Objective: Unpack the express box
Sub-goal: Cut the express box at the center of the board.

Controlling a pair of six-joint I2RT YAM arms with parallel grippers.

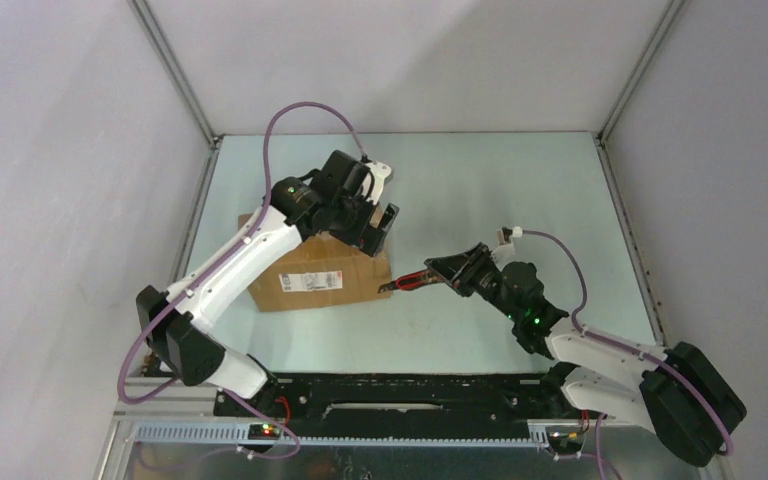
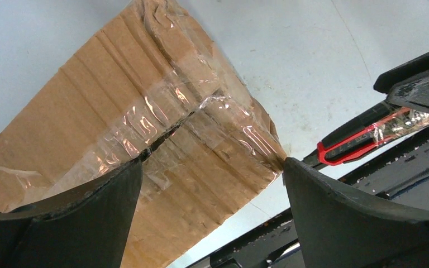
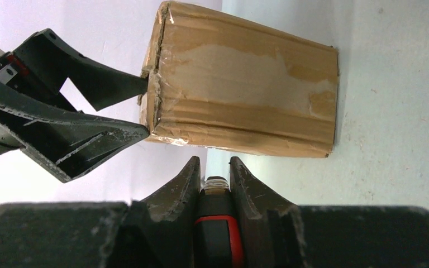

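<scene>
The express box point(image 1: 310, 275), a brown taped carton with a white label point(image 1: 310, 282) on its near side, lies left of the table's middle. My left gripper point(image 1: 378, 232) is open over the box's right end, its fingertips at the top edge. In the left wrist view point(image 2: 212, 167) the box top point(image 2: 145, 128) shows a dark slit along the taped seam point(image 2: 167, 134). My right gripper point(image 1: 450, 272) is shut on a red and black utility knife point(image 1: 412, 282) whose tip points at the box's right end. The right wrist view point(image 3: 212, 167) shows the knife point(image 3: 215, 223) and the box end point(image 3: 246, 95).
The pale green table point(image 1: 500, 190) is fenced by grey walls with metal corner rails. A black rail point(image 1: 390, 395) runs along the near edge between the arm bases. The left arm's purple cable point(image 1: 290, 115) loops above the box.
</scene>
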